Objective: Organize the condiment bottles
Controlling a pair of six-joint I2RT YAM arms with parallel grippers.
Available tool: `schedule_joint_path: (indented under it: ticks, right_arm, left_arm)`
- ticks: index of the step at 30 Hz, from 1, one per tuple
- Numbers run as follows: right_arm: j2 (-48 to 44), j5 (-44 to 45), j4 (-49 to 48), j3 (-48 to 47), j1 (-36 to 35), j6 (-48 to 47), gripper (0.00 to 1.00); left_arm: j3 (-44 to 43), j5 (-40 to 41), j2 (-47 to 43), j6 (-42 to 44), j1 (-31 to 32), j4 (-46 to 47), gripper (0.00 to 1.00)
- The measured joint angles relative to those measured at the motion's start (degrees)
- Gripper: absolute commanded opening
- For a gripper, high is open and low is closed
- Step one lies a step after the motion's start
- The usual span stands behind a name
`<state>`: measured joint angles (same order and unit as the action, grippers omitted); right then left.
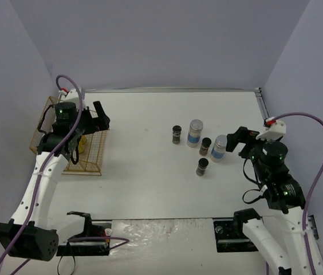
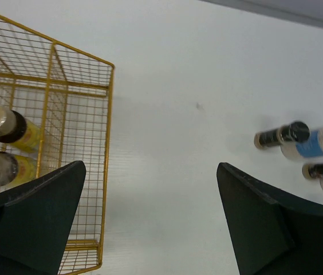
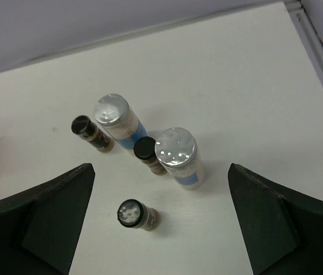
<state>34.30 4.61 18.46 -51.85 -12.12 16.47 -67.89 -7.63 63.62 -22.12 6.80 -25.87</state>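
Condiment bottles stand in two spots. Five are grouped on the white table (image 1: 144,183), toward its 3 o'clock side. The first tall clear jar (image 1: 195,132) has a grey lid and a blue label, and the second tall jar (image 1: 219,148) stands at its 4 o'clock. A short dark jar (image 1: 205,146) is tucked just beside both, between them. Another dark jar (image 1: 176,134) stands near the first tall jar at its 9 o'clock. The third short jar (image 1: 202,167) stands a little apart at the group's 6 o'clock.

Two yellow bottles (image 2: 12,129) sit side by side inside the gold wire rack (image 2: 109,143) at the table's 9 o'clock edge.

The left gripper (image 2: 150,172) hangs over the rack's 3 o'clock side, jaws spread wide with nothing between them. The right gripper (image 3: 161,172) hovers at the group's 3 o'clock, pointed toward it, also spread wide and holding nothing. From its own camera, the five jars show between its fingers (image 3: 52,200).
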Motion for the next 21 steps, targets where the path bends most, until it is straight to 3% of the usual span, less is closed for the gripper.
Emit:
schedule_joint_path:
  ticks: [5, 15, 21]
  right_arm:
    - [9.41, 0.48, 1.43, -0.05, 0.00, 2.42, 1.00]
    - [27.34, 4.54, -2.33, 2.49, -0.04, 6.53, 0.99]
    - [32.31, 5.83, -6.16, 4.93, -0.07, 7.95, 0.87]
  left_arm:
    - [0.66, -6.29, -0.65, 5.37, 1.05, -1.77, 0.97]
    - [10.19, -5.39, -5.33, 8.65, 1.50, 0.05, 0.97]
    - [11.51, -1.77, -5.06, 9.39, 1.56, -0.47, 0.97]
